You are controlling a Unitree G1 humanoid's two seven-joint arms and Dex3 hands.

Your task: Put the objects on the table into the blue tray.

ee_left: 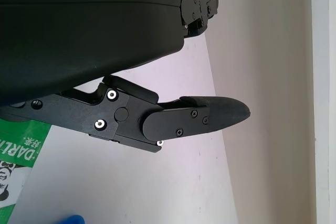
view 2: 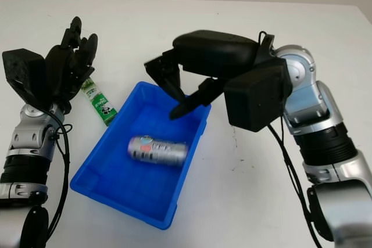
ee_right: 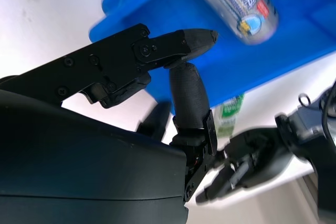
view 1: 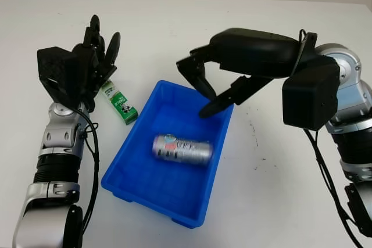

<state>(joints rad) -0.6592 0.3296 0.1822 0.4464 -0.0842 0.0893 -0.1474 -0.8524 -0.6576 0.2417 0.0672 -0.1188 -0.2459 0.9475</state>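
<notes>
A silver can [view 1: 182, 149] lies on its side in the blue tray [view 1: 133, 185], the empty, nearly closed right hand [view 1: 212, 88] hovering above its far rim, while the open left hand [view 1: 93, 56] hangs over the green packet [view 1: 120, 103] beside the tray, seemingly ready to take it.

One blue tray [view 1: 204, 196]; one silver can [view 1: 181, 149]; one green carton [view 1: 119, 103].

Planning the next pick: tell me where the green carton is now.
The green carton lies on the table just outside the blue tray's left wall, right beside the open left hand.
</notes>
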